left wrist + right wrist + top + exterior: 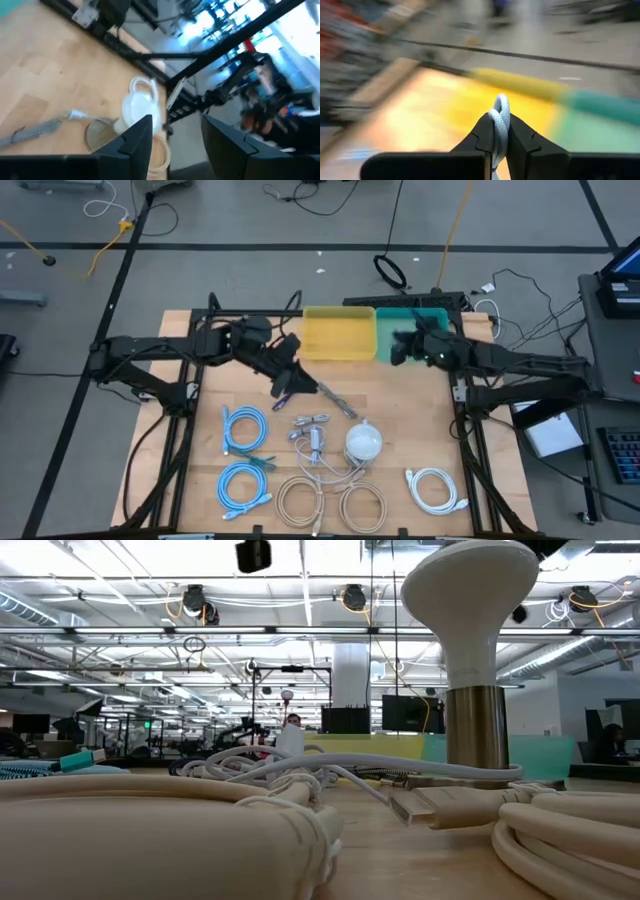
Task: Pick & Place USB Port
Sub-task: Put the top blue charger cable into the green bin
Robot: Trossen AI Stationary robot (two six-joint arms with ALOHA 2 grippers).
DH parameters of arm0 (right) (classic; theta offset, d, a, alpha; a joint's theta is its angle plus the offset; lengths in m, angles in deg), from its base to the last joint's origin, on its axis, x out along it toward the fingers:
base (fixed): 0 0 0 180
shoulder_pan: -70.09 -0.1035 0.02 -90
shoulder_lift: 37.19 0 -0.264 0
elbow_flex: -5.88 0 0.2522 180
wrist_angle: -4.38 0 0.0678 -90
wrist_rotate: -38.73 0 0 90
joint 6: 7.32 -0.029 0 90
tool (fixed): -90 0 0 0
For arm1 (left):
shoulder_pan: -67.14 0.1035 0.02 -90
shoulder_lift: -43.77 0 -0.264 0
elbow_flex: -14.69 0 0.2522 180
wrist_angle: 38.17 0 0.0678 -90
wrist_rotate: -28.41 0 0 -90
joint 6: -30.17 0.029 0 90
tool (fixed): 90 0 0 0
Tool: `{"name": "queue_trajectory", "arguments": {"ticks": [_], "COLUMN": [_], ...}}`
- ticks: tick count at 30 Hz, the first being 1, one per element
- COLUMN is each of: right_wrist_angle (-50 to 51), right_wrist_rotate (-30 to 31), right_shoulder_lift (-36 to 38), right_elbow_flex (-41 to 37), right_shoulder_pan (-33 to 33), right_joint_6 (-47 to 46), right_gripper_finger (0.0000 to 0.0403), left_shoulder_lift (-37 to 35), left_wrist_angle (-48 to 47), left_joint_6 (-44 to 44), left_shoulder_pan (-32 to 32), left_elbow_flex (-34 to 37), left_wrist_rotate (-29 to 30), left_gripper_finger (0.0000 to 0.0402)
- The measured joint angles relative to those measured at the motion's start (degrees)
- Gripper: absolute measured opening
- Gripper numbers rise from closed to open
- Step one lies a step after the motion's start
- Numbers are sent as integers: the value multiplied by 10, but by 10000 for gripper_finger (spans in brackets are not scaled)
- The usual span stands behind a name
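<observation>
My right gripper hovers over the seam between the yellow bin and the green bin. It is shut on a white cable. My left gripper is open above the table, just near of the yellow bin, by the far end of a grey braided cable. Nothing sits between its fingers. A white domed hub stands on its metal base among loose white cables. My right gripper pinches a bend of the white cable between its two fingers. A small loop sticks out past the fingertips. The cable is lifted clear above the bins; the rest of it is hidden behind the fingers.
Coiled cables lie along the near half of the table: two blue coils, two beige coils and a white coil. Bare wood shows right of the hub. The frame's black posts flank the table.
</observation>
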Motion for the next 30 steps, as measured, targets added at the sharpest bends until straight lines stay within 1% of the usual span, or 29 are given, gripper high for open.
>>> {"name": "queue_trajectory", "arguments": {"ticks": [1, 3, 6, 8, 10, 14, 19, 21, 26, 30], "right_wrist_angle": [49, 136, 244, 300, 323, 317, 314, 308, 301, 271], "right_wrist_rotate": [14, 29, 30, 19, 3, 7, 72, 86, 88, 89], "right_shoulder_lift": [-1, -11, -42, -69, -92, -122, -140, -143, -147, -147], "right_elbow_flex": [13, 43, 79, 92, 93, 69, 54, 49, 25, 2], "right_shoulder_pan": [9, 32, 72, 96, 116, 139, 158, 169, 205, 231], "right_joint_6": [9, 21, 32, 21, 11, 13, 1, 2, 8, 29], "right_gripper_finger": [13, 13, 13, 13, 13, 13, 13, 13, 13, 13], "left_shoulder_lift": [-2, 0, -1, -1, -1, -1, -1, -1, -1, -1], "left_wrist_angle": [-16, -18, -19, -20, -23, -22, -23, -23, -23, -24], "left_joint_6": [2, 4, 5, 4, 5, 8, 9, 8, 8, 5], "left_shoulder_pan": [-5, -12, -18, -21, -21, -21, -23, -25, -31, -32], "left_elbow_flex": [1, 1, 1, 1, 1, 1, 1, 1, 1, 1], "left_wrist_rotate": [7, 19, 29, 33, 38, 49, 61, 63, 65, 71], "left_gripper_finger": [167, 162, 156, 156, 156, 156, 156, 156, 156, 156]}}
